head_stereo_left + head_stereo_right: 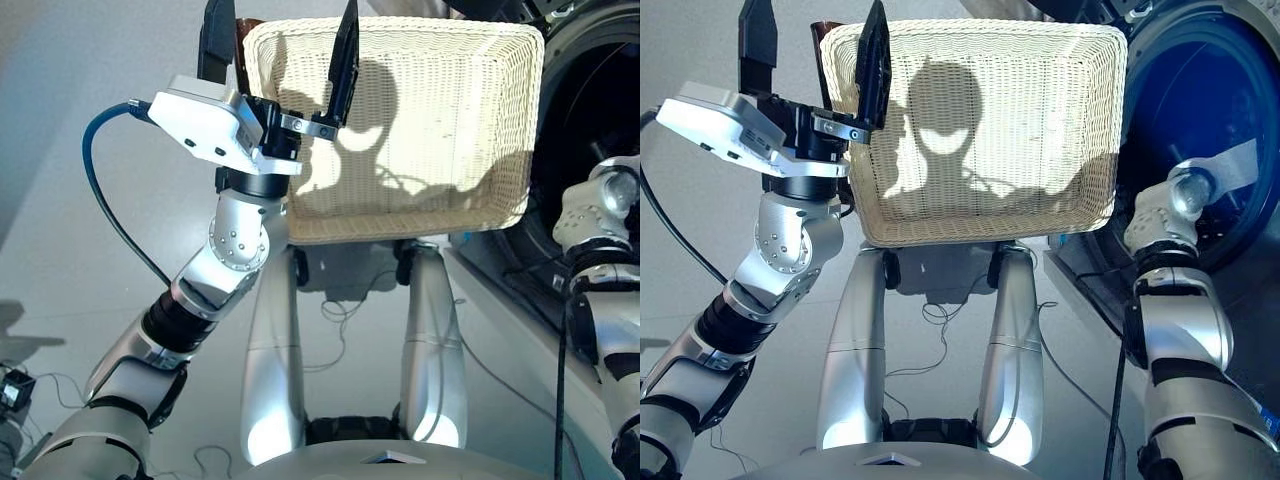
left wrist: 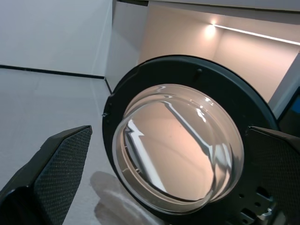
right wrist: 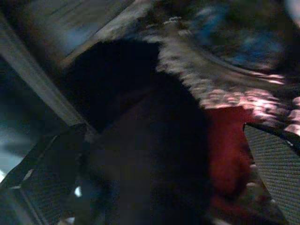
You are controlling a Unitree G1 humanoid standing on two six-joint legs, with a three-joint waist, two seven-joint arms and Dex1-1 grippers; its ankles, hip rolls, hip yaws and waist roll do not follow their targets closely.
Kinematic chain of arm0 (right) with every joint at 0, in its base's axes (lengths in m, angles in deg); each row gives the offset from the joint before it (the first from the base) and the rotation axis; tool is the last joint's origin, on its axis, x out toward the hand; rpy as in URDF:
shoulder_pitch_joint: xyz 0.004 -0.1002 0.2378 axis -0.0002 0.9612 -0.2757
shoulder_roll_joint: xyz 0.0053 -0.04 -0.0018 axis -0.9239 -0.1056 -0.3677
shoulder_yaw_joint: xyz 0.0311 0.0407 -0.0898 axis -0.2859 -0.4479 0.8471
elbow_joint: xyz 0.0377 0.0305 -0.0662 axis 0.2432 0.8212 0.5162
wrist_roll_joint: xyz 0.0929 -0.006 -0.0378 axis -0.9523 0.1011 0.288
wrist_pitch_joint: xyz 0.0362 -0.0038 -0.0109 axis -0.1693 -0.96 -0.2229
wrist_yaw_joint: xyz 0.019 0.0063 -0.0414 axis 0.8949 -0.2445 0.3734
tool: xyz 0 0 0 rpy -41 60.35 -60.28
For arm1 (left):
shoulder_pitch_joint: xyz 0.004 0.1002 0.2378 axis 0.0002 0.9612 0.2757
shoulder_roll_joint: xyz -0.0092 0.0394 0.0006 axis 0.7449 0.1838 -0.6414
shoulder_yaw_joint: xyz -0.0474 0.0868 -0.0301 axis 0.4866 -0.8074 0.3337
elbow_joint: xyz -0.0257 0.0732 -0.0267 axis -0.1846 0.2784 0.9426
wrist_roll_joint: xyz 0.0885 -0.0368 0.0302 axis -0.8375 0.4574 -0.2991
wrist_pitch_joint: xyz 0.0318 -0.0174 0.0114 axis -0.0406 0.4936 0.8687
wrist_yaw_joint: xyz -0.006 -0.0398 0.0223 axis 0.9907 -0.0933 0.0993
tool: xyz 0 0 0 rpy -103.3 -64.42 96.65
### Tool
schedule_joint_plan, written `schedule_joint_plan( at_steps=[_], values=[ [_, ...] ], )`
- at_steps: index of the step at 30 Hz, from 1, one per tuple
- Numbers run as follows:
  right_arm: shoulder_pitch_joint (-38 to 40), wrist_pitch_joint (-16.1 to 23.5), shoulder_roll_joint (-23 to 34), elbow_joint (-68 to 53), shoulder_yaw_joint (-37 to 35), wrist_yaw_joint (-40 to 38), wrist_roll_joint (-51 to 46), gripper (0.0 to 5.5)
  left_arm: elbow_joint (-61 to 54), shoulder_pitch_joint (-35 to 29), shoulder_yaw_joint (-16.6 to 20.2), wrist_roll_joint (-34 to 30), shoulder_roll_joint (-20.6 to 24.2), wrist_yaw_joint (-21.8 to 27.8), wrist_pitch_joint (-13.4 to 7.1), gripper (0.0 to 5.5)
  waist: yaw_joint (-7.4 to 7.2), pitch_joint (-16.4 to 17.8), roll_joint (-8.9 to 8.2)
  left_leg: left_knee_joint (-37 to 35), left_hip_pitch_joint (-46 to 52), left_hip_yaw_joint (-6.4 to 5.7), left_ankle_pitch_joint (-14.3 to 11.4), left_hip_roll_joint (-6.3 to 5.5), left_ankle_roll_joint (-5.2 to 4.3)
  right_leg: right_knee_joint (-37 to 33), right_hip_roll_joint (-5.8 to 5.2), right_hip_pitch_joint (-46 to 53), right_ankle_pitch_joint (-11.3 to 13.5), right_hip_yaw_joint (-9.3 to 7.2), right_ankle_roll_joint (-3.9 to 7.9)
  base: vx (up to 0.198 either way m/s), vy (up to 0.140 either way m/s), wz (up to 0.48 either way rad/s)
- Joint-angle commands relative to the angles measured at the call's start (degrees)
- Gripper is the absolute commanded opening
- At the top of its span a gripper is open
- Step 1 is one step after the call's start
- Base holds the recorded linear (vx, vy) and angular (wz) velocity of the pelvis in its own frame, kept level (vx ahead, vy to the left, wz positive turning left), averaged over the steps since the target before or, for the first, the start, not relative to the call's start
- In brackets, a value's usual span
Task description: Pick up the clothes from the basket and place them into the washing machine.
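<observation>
Left gripper [image 1: 282, 55] splayed, basket [image 1: 420, 225] bare

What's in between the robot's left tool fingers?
Nothing is held. In the left wrist view, the left tool is open, and through the gap only the washing machine's round glass door shows, farther off.

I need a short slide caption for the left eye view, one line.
Empty cream wicker basket, left gripper open at its corner, right arm reaching into the washing machine.
</observation>
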Motion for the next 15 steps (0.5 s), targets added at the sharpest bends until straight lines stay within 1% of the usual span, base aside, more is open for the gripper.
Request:
schedule_joint_plan(
  at_steps=[1,3,6,8,11,15],
  values=[
    [2.87,0.48,-0.82,-8.01,2.31,5.27,3.95,5.50,-4.16,-0.20,2.08,0.43,-1.94,1.86,-2.83,5.50,0.09,-0.97,-0.65,-1.98,3.61,2.87,-3.26,0.36,0.01,-7.91,1.89,-1.36,7.56,-0.83,-1.26,0.000,0.000,0.000],
    [6.28,-0.27,-2.17,-12.99,4.54,9.77,2.28,5.50,-3.52,0.96,2.38,1.74,-2.42,3.01,-2.49,5.50,0.00,-0.97,-0.84,-2.01,3.43,2.88,-3.09,0.27,0.08,-7.90,1.87,-1.52,7.78,-0.77,-1.23,0.000,0.000,0.000],
    [9.30,-2.90,-2.81,-14.59,7.49,16.56,-0.47,5.50,-2.54,2.85,2.95,2.63,-1.83,4.71,-2.11,5.50,0.11,-0.97,-0.78,-2.07,3.21,2.97,-2.87,0.17,0.10,-8.07,1.90,-1.77,8.08,-0.74,-1.27,0.000,0.000,0.000],
    [11.09,-4.54,-2.42,-16.96,9.61,18.91,2.16,5.50,-2.35,4.21,3.87,3.22,-1.47,5.48,-2.00,5.50,0.08,-0.97,-0.89,-2.12,3.06,3.08,-2.66,0.20,0.07,-8.21,1.89,-1.93,8.30,-0.71,-1.30,0.000,0.000,0.000],
    [13.53,-4.73,-3.23,-21.12,11.15,22.87,0.36,5.50,-1.88,6.47,4.40,5.23,-1.71,6.66,-1.72,5.50,0.06,-0.97,-0.80,-2.27,3.05,3.12,-2.37,0.18,0.05,-8.20,1.80,-1.95,8.47,-0.67,-1.32,0.000,0.000,0.000],
    [15.84,-4.16,-3.03,-26.00,12.86,24.30,5.53,5.50,-1.44,8.79,5.74,5.47,-1.66,7.82,-1.79,5.50,-0.02,-0.97,-0.75,-2.57,3.78,3.25,-2.18,0.18,0.00,-8.22,1.72,-1.47,8.44,-0.71,-1.37,0.000,0.000,0.000]
  ],
)
